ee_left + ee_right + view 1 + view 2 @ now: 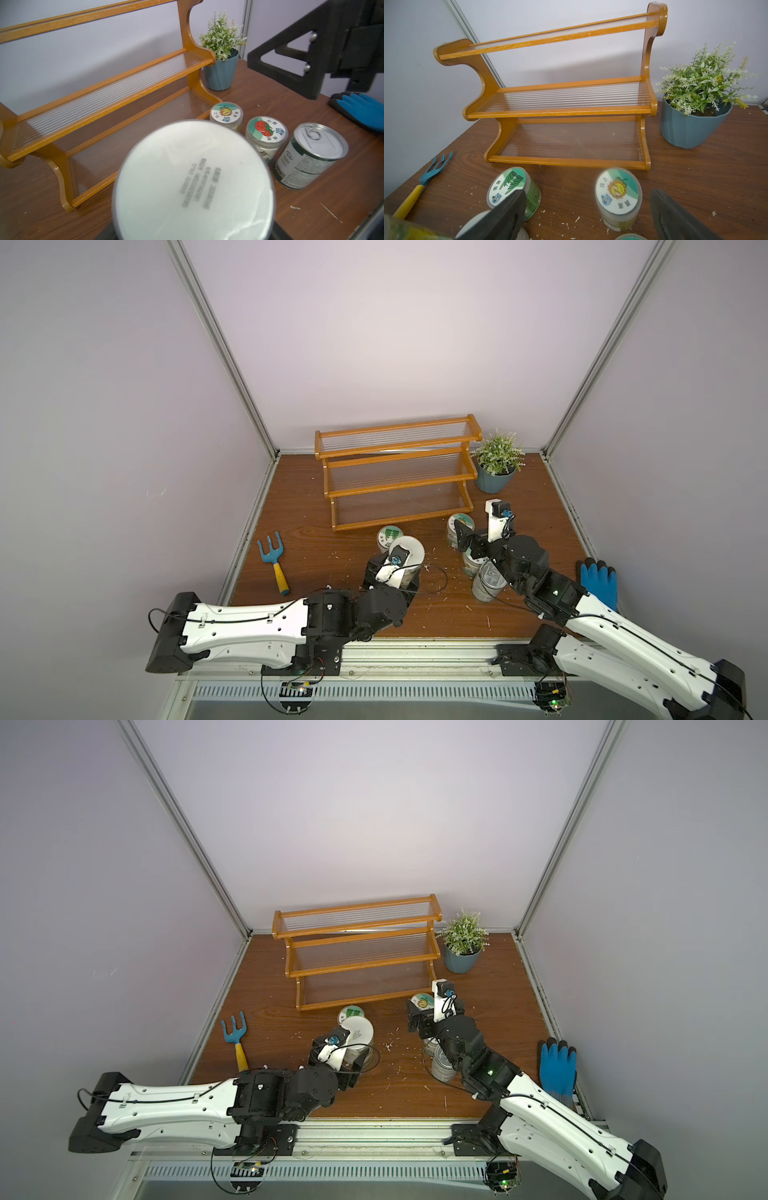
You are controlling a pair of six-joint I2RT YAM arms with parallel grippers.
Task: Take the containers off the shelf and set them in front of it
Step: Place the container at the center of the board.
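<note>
The shelf (401, 484) (361, 964) (185, 31) (560, 113) stands with all three tiers bare. My left gripper (401, 576) (349, 1058) is shut on a plain white-lidded jar (409, 551) (193, 182); its fingers are hidden under the jar. Just behind it stands the green-tree jar (390, 536) (510, 187). My right gripper (465, 539) (587, 193) is open, with the yellow-flower jar (460, 522) (618, 195) just beyond its tips. The red-fruit jar (266, 133) and the silver can (488, 583) (311, 153) stand under the right arm.
A blue-grey plant pot (494, 479) stands right of the shelf. A blue hand rake (272, 562) lies at the left and a blue glove (598, 580) at the right edge. White crumbs dot the brown table (316, 539). Walls close in on three sides.
</note>
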